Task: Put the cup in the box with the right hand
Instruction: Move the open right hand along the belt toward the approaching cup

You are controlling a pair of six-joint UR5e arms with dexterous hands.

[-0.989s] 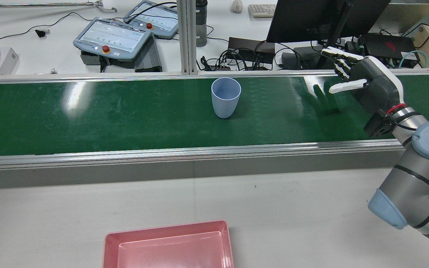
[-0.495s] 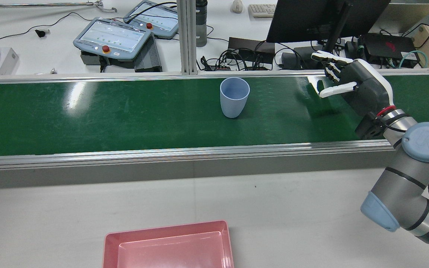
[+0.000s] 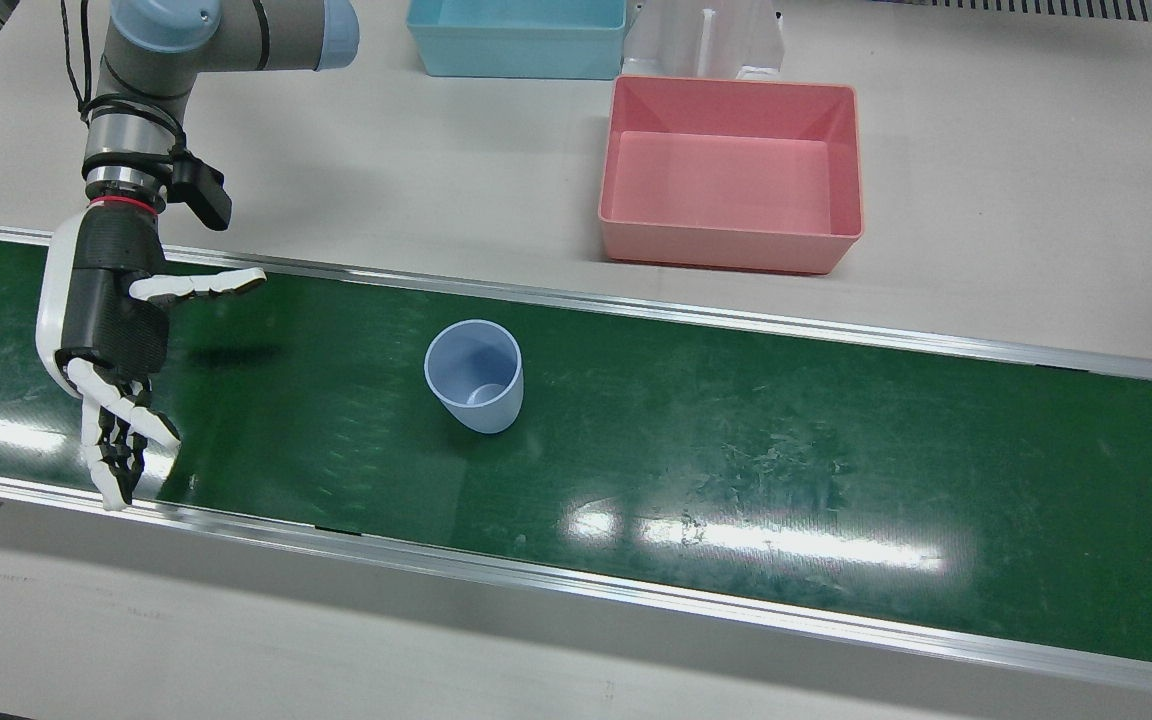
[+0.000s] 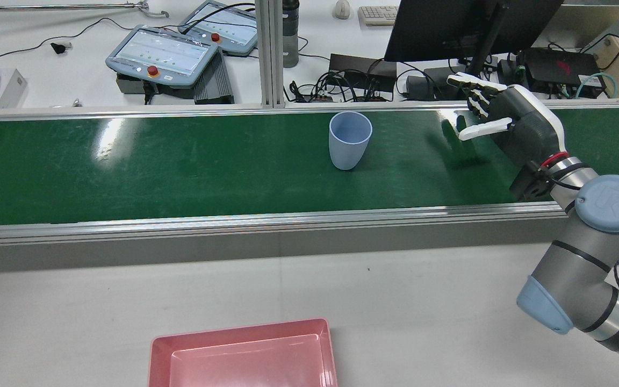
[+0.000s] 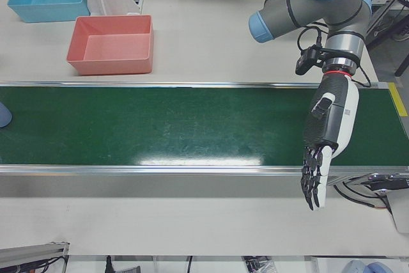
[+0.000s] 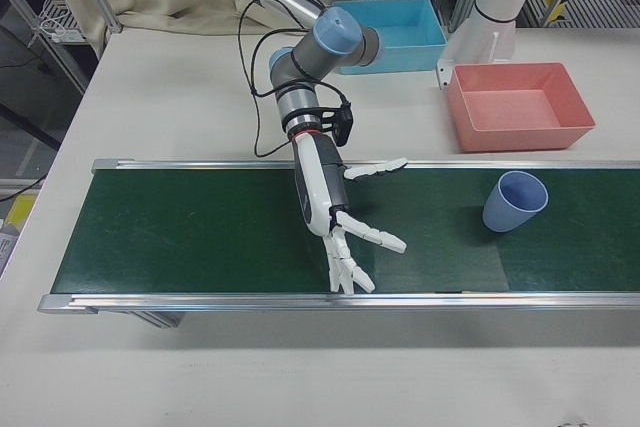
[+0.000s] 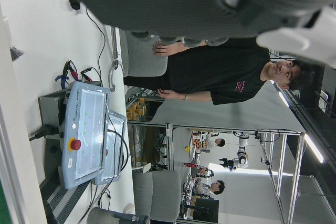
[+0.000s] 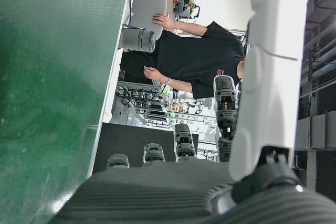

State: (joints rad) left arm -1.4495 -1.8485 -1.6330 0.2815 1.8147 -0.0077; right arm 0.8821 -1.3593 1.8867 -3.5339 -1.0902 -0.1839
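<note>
Right hand is hovering over the green conveyor belt, fingers spread, empty; pale blue plastic cup is standing upright at its 9 o'clock.

Front view: cup upright on belt, centre-left of frame. Right hand over the belt at far left, well apart from the cup. Box on table above the belt, upper centre-right; second bin at top edge, upper left of it.
</note>
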